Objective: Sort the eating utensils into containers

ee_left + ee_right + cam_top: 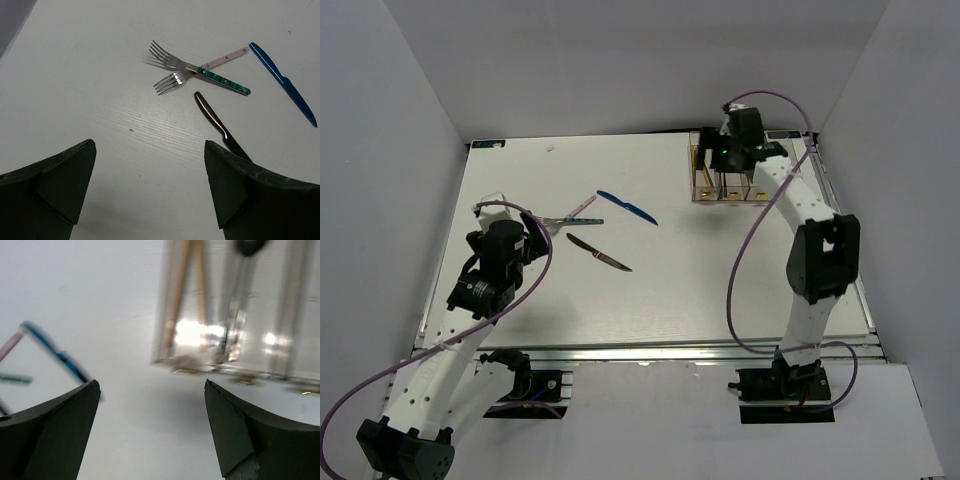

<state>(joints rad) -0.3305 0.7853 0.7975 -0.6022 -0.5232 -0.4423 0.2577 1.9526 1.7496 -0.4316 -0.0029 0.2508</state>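
By the containers (280,315), right jaws wide, empty, left jaws likewise

blue knife (282,82), dark knife (212,117), green-marbled fork (225,82), pale pink fork (227,57), white table (100,75).

You have nothing legible to read in any of the three views. The small yellowish tags (186,371) at the end of the containers (700,170) are the only label-like items, and they are too blurred in the right wrist view and too small from above to show any lettering.
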